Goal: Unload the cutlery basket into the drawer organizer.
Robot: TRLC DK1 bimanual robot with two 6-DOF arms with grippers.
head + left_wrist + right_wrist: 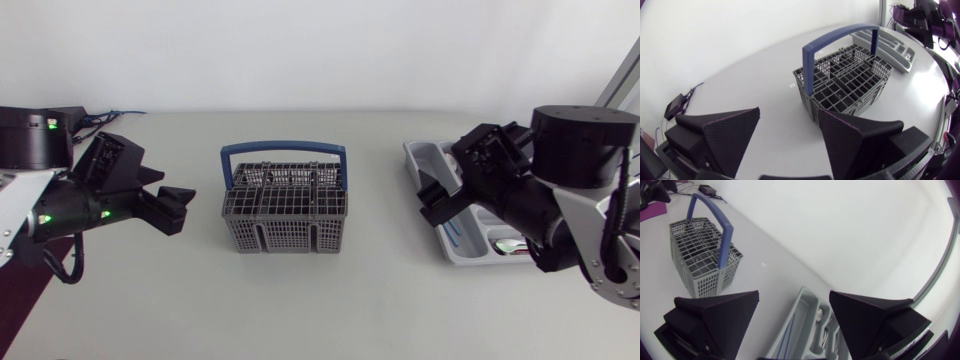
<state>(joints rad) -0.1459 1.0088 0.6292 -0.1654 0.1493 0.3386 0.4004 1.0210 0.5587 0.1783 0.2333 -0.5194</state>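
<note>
The grey mesh cutlery basket with blue handle (285, 205) is parked mid-frame, long axis left-right. The left gripper (177, 208), centre-left, is aimed at it and nearer, jaws wide, empty. The right gripper (432, 200), also spread and empty, is held over the grey plastic drawer organizer (418, 160), right.

Left gripper (790, 113) open wide, both wedge fingers (730, 135) spread with only bare white table (765, 85) between them, touching nothing. Grey cutlery basket (850, 82) sits upright mid-table just ahead of the gripper and closer to one finger, its blue handle (840, 35) arched over the top and the grid compartments facing up. Grey drawer organizer (892, 47) lies flat beyond the basket, apart from it and close to the table edge, the right arm (920, 20) dark above it; small black box (676, 106) with a cable sits at the opposite table edge.
</note>
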